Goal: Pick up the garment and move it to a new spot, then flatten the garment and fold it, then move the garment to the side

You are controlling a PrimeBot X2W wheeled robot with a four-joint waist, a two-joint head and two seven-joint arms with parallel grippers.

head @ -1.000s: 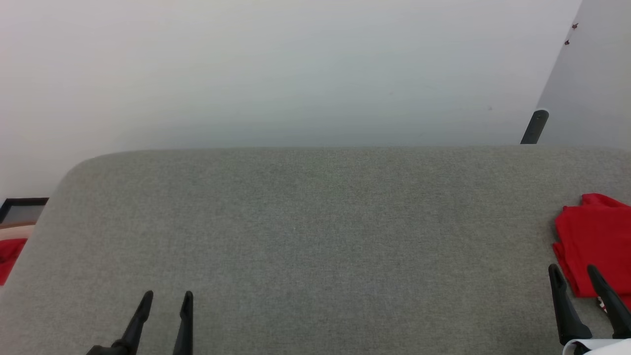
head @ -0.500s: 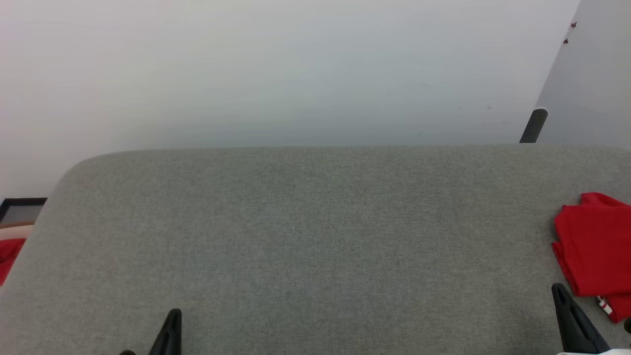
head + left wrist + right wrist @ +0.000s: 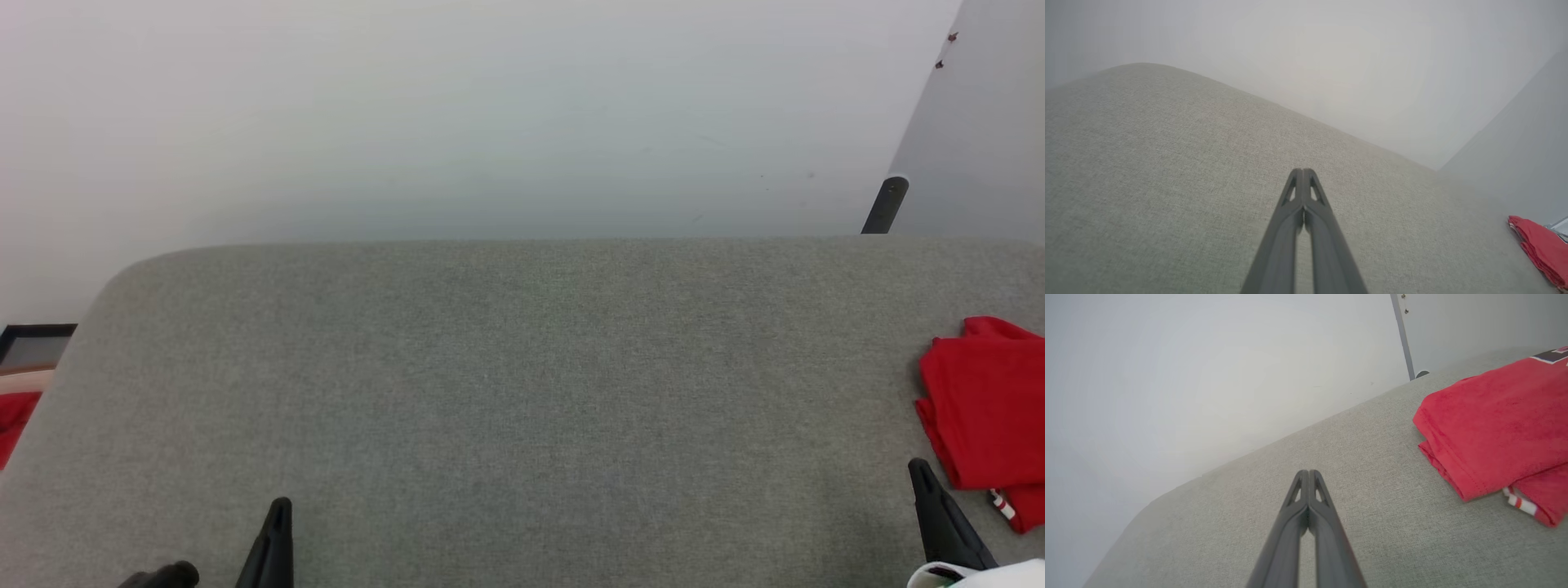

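The garment (image 3: pixel 992 408) is a red shirt lying folded at the right edge of the grey padded surface (image 3: pixel 522 392), with a bit of red-and-white striped trim at its near corner. The right wrist view shows the garment (image 3: pixel 1498 424) to the right of my right gripper (image 3: pixel 1308 473), whose fingers are pressed together and empty. In the head view the right gripper (image 3: pixel 921 472) sits just left of the garment's near corner, apart from it. My left gripper (image 3: pixel 280 508) is at the lower left, shut and empty (image 3: pixel 1302 171). The garment (image 3: pixel 1541 249) also appears far right in the left wrist view.
A white wall (image 3: pixel 490 122) rises behind the padded surface. A dark post (image 3: pixel 886 206) stands at the back right by a grey panel. Off the surface's left edge lie a dark frame (image 3: pixel 37 343) and some red cloth (image 3: pixel 12 416).
Both grippers have gone from open to shut, empty, and drawn back toward the bottom of the head view. The garment has not moved.
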